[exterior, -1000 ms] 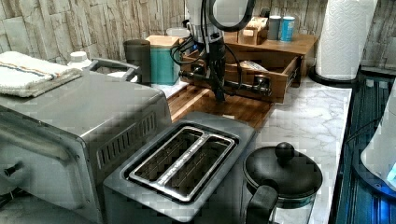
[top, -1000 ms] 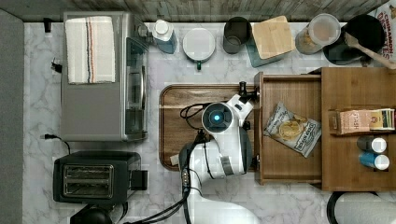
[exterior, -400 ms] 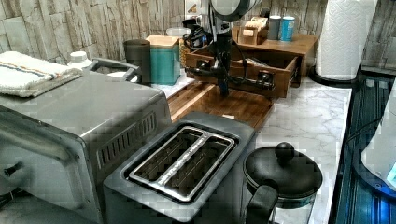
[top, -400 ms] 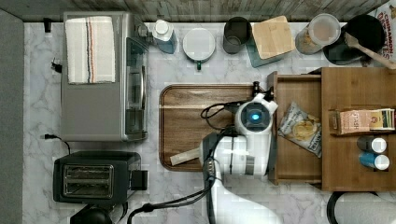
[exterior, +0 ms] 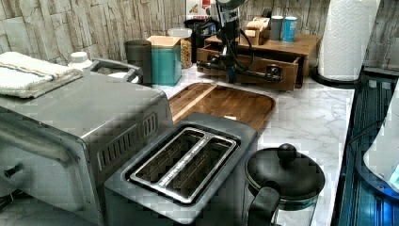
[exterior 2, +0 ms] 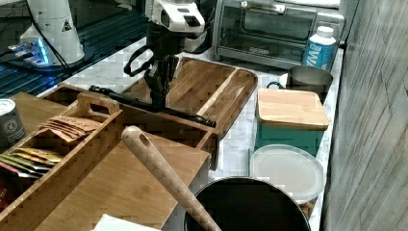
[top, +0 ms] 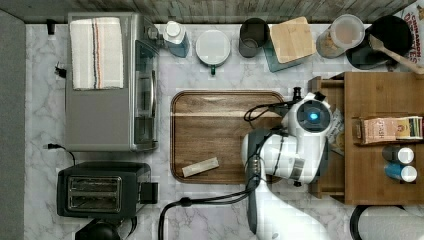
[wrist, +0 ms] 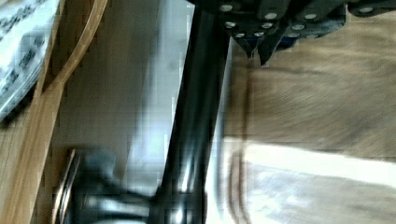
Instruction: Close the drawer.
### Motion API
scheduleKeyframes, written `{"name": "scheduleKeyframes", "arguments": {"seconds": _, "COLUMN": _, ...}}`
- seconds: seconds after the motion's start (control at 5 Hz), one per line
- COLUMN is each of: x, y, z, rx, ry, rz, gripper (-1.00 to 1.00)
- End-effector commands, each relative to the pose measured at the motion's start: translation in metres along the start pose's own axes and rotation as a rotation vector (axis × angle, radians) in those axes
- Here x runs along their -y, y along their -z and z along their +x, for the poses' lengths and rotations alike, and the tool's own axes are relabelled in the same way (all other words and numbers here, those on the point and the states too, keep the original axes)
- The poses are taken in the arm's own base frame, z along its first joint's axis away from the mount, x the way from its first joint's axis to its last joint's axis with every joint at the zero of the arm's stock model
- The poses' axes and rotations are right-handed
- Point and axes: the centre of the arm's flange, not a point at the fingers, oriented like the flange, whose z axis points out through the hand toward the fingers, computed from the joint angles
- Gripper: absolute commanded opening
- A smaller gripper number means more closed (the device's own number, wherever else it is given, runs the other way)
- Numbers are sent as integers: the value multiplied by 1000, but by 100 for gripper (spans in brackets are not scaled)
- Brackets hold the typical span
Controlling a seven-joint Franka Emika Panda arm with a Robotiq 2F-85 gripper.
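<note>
1. The drawer (exterior 2: pixel 144 118) sticks partly out of the wooden cabinet (top: pixel 385 145) on the marble bench (exterior: pixel 306 113); a snack packet (top: pixel 336 131) lies inside.
2. The pincer (exterior 2: pixel 159 94) hangs at the drawer's black handle bar (exterior 2: pixel 151 107), fingertips pressed together.
3. The serving tray (top: pixel 220 135) just beside holds one small wooden block (top: pixel 200 167).
4. An organiser box (exterior 2: pixel 57 139) on the cabinet holds tea sachets.

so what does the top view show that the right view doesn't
Of the two, only the top view shows the black two-slot toaster and the small pale strip lying on the tray. Of the two, only the right view shows the drawer's long black handle bar with the arm's jaws close together at it. Both show the partly open brown wooden drawer, the dark rounded wooden tray and the teal canister with a wooden lid.
</note>
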Motion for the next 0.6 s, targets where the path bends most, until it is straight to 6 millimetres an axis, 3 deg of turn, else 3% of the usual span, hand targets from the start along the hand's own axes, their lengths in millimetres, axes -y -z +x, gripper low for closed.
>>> {"name": "scheduleKeyframes", "arguments": {"seconds": 0.2, "x": -221, "y": 70, "z": -22, "rx": -172, "ry": -84, "rz": -79, "gripper": -100}}
{"name": "scheduleKeyframes", "arguments": {"seconds": 0.4, "x": -243, "y": 74, "z": -32, "rx": -161, "ry": -108, "rz": -120, "gripper": -100}}
{"name": "scheduleKeyframes", "arguments": {"seconds": 0.6, "x": -247, "y": 82, "z": -45, "rx": -140, "ry": -170, "rz": -192, "gripper": -100}}
